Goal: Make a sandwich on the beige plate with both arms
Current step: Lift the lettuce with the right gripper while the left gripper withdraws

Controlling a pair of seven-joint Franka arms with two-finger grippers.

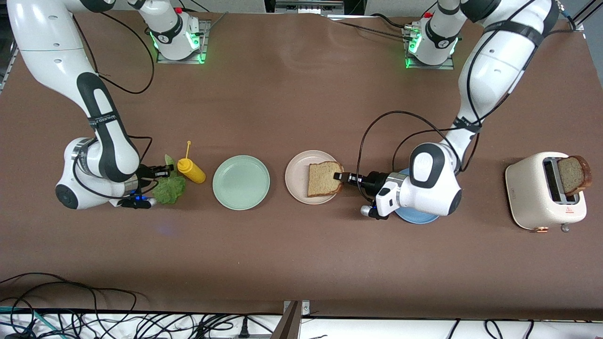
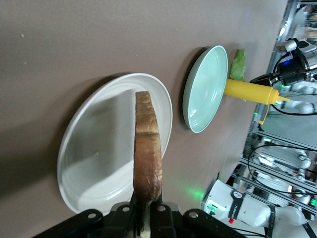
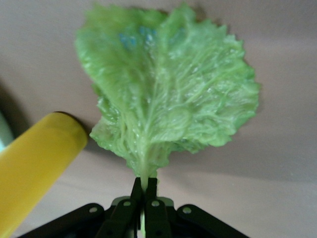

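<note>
Front view — left pincer (image 1: pixel 340 177) clamped on bread slice (image 1: pixel 324 178) flat over beige plate (image 1: pixel 301 179); right pincer (image 1: pixel 166 170) gripping lettuce (image 1: pixel 168 188) stem.

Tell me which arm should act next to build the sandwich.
Left, probably: the left gripper already holds a bread slice over the beige plate. The right gripper holds the lettuce farther off.

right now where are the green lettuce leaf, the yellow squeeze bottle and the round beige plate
green lettuce leaf (image 3: pixel 168 94), right wrist view, leaf centre
yellow squeeze bottle (image 1: pixel 191 171), front view, bottle body
round beige plate (image 1: pixel 296 176), front view, bare inner surface
</note>
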